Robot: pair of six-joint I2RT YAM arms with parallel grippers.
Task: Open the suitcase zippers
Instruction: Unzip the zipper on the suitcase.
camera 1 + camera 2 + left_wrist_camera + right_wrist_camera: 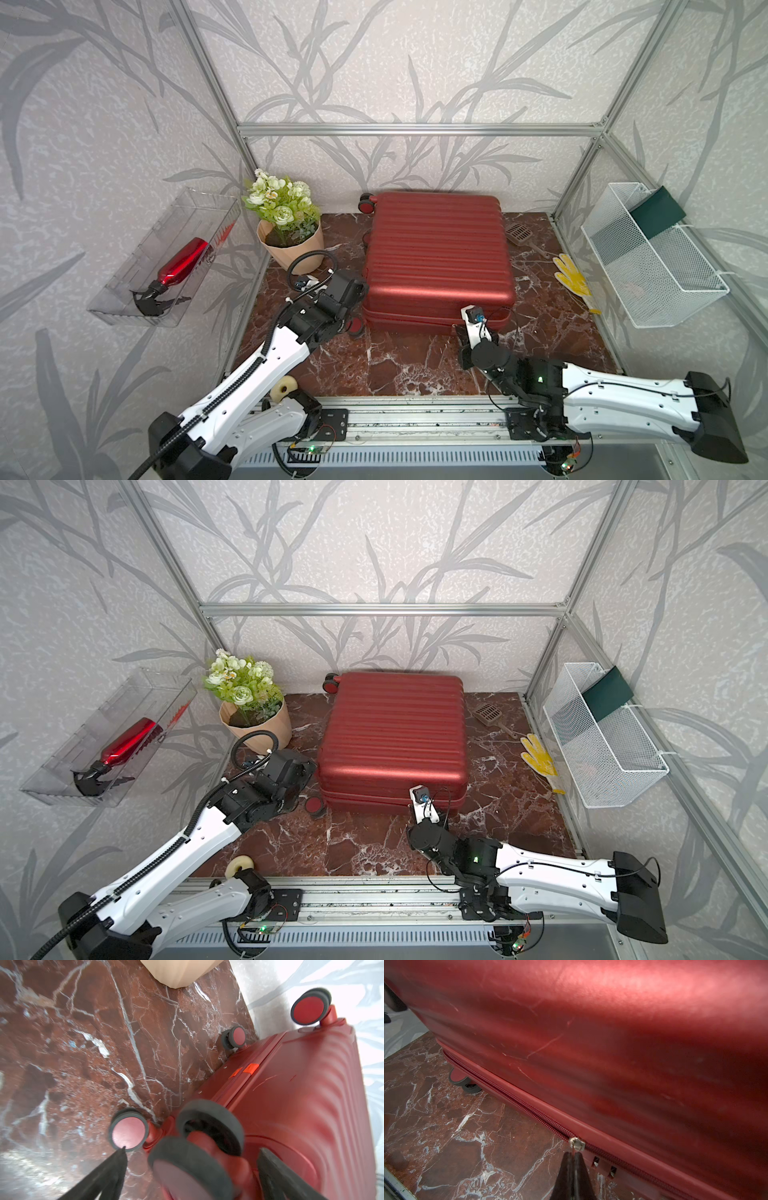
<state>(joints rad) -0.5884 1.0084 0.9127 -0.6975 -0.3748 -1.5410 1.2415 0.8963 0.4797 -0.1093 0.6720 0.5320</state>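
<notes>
- Bench: marble surface beneath both end effectors.
- Suitcase: lies flat on the bench, directly ahead of both end effectors.
- Left end effector: jaws wide apart, straddling a spinner wheel, gripping nothing.
- Right end effector: closed, pinching the zipper pull.
- Zipper track: runs along the seam to either side of the right end effector's tips.
</notes>
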